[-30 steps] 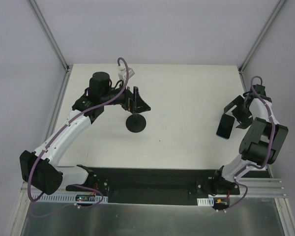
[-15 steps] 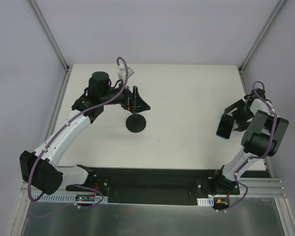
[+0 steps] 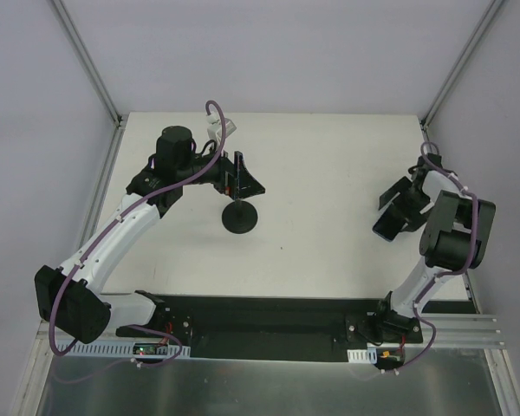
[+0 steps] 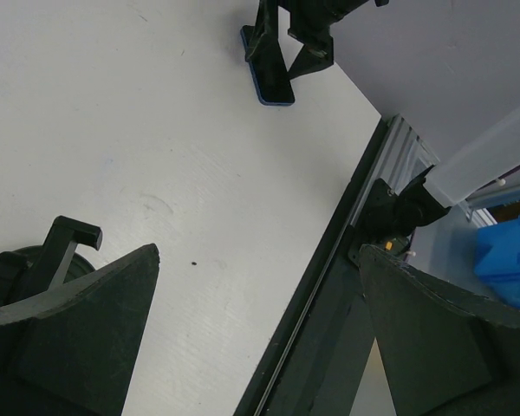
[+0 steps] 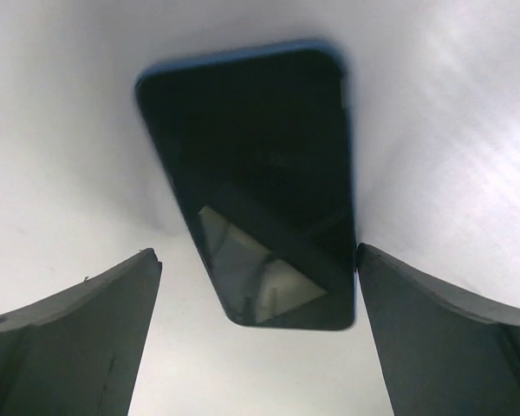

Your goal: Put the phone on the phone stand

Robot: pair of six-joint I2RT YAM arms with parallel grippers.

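Note:
The phone [image 3: 387, 224] lies flat on the white table at the right, black face up with a bluish edge. It shows close in the right wrist view [image 5: 251, 173] and far off in the left wrist view [image 4: 267, 74]. My right gripper [image 3: 400, 206] is open and straddles the phone's near end [image 5: 256, 253]; its right finger is at the phone's edge. The black phone stand [image 3: 240, 218] stands left of centre on its disc base. My left gripper [image 3: 241, 180] is open with nothing between its fingers. The stand's holder [image 4: 68, 243] shows beside my left finger, with the gripper [image 4: 258, 253] open wide.
A black base plate and an aluminium rail [image 4: 399, 147] run along the table's near edge. A blue bin [image 4: 513, 260] sits beyond that edge. Enclosure walls and metal posts [image 3: 87, 61] border the table at the back and sides.
My right gripper has swung left and towards the table centre over the phone, and the phone has shifted slightly left. The left arm and the stand have not moved.

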